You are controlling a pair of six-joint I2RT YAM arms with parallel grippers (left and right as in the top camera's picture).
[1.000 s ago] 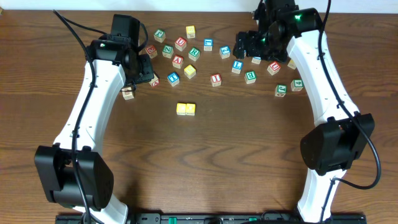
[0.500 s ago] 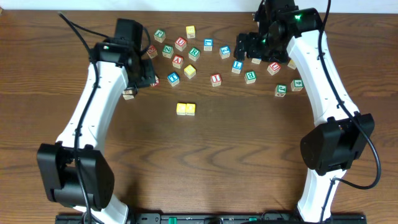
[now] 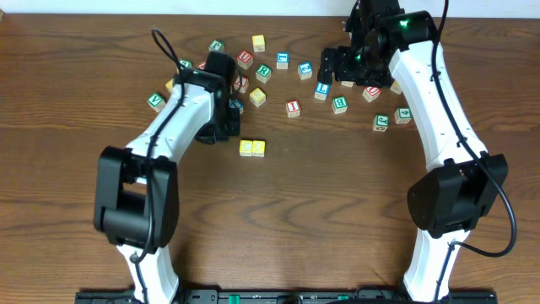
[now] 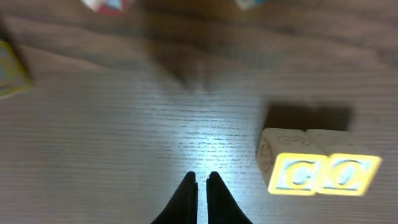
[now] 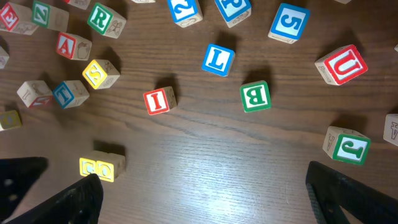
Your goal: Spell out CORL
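Left jaws now farther inward, closed, yellow cube pair (image 4: 318, 172) just beside.

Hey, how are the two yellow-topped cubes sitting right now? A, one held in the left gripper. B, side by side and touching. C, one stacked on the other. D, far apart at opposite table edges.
B: the yellow-topped cubes lie side by side with their faces touching, neither on top of the other, and the left gripper near them is shut on nothing.
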